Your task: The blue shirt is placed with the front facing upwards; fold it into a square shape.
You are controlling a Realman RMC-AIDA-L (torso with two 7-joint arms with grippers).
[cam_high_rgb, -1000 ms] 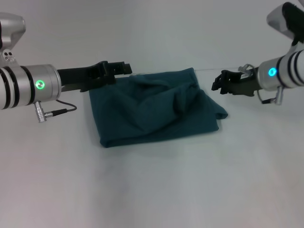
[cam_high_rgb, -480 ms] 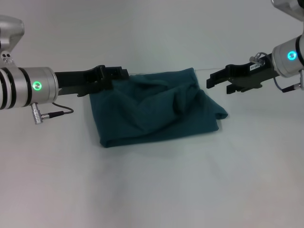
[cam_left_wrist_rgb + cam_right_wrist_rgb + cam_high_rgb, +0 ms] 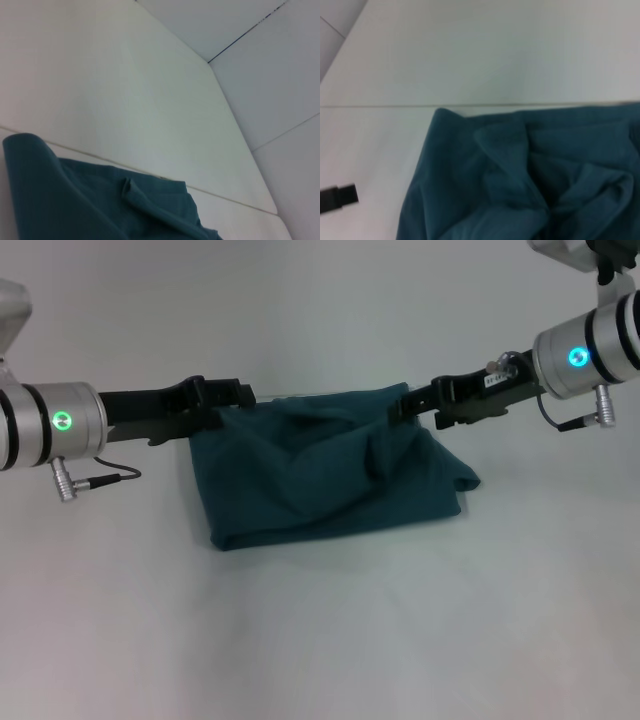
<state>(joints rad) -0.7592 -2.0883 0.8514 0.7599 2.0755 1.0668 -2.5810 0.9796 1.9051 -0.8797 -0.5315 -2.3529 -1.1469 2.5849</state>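
Observation:
The blue shirt [image 3: 330,475] lies on the white table as a rumpled, roughly square bundle with no print showing. Its folds also fill the near part of the left wrist view [image 3: 100,205] and the right wrist view [image 3: 520,180]. My left gripper [image 3: 245,395] is open at the bundle's far left corner, well above the table. My right gripper [image 3: 405,407] is open over the far right corner, well above the cloth. A dark fingertip [image 3: 337,197] of the left gripper shows off to the side of the shirt in the right wrist view.
White table [image 3: 320,640] all around, with a thin seam [image 3: 460,386] running behind the shirt. A grey cable [image 3: 100,480] hangs from my left arm near the table. Wall panels [image 3: 260,60] rise beyond the table's far edge.
My right gripper has swung left and in from beside the shirt to over its far right corner. My left gripper has drawn back slightly to the left. The shirt has not moved.

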